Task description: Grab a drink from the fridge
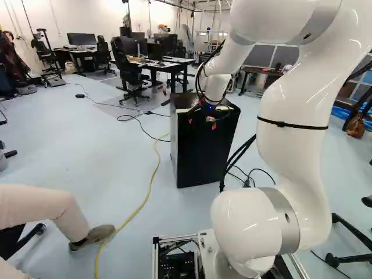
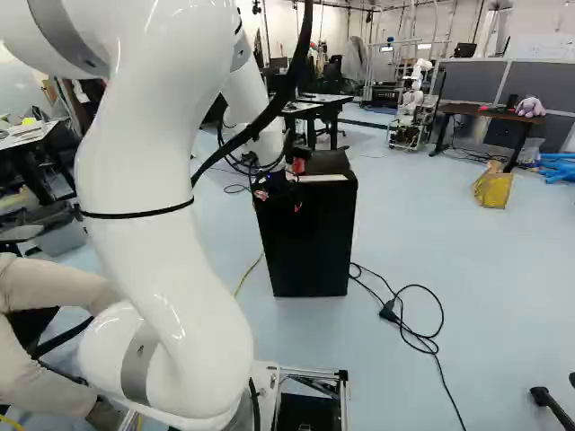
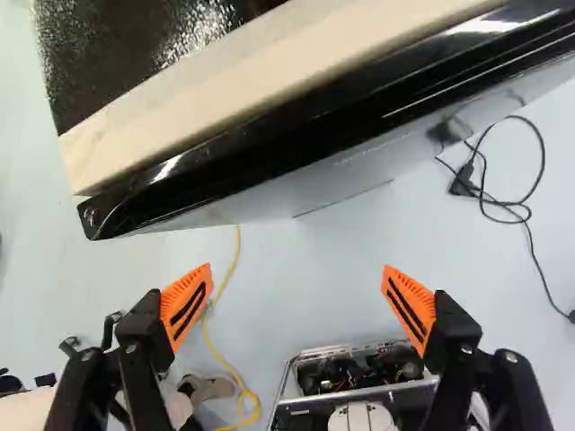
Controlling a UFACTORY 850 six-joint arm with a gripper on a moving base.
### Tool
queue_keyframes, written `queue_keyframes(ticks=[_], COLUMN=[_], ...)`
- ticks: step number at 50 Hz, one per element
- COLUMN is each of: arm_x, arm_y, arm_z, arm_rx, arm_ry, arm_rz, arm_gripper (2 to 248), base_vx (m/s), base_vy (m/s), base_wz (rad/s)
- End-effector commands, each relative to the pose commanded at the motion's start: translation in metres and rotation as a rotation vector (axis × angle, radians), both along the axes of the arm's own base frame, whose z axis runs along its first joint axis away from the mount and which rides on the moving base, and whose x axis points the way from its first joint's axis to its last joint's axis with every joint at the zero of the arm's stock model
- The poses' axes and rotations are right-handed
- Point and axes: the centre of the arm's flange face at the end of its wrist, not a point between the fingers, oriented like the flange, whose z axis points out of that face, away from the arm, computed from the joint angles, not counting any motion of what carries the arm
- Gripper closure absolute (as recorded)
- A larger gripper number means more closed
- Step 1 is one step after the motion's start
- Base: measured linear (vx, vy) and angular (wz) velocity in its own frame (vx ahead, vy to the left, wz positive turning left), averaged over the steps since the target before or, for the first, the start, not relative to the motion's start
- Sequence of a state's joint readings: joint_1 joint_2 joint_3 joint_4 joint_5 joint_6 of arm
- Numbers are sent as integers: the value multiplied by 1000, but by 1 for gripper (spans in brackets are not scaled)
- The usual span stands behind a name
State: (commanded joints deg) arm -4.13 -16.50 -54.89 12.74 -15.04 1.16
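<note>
White robot arm (image 1: 299, 139) is the big thing here, folded high and reaching forward and down, I guess so it can come at the door from above. Next size down, the black mini fridge (image 1: 203, 145) stands upright on the floor, door looking shut to me. The black gripper (image 3: 297, 269) hangs by its top edge, fingers spread wide, probably to leave room for hooking the door first. No drink in sight, so my bet is it's inside. Last, the orange pads (image 3: 187, 305): nothing pinched, just floor showing between them.
</note>
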Motion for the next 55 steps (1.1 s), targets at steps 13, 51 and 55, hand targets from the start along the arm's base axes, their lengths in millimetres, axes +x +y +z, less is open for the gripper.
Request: queue_keyframes(ticks=[13, 51, 55], arm_x=[-14, -60, -62], arm_y=[2, 8, 8], arm_z=[6, 21, 19], arm_rx=[-58, -195, -205], arm_ry=[-116, -467, -498], arm_rz=[29, 127, 138], arm_gripper=[3, 3, 3], base_vx=[0, 0, 0], base_vy=[0, 0, 0], base_wz=[0, 0, 0])
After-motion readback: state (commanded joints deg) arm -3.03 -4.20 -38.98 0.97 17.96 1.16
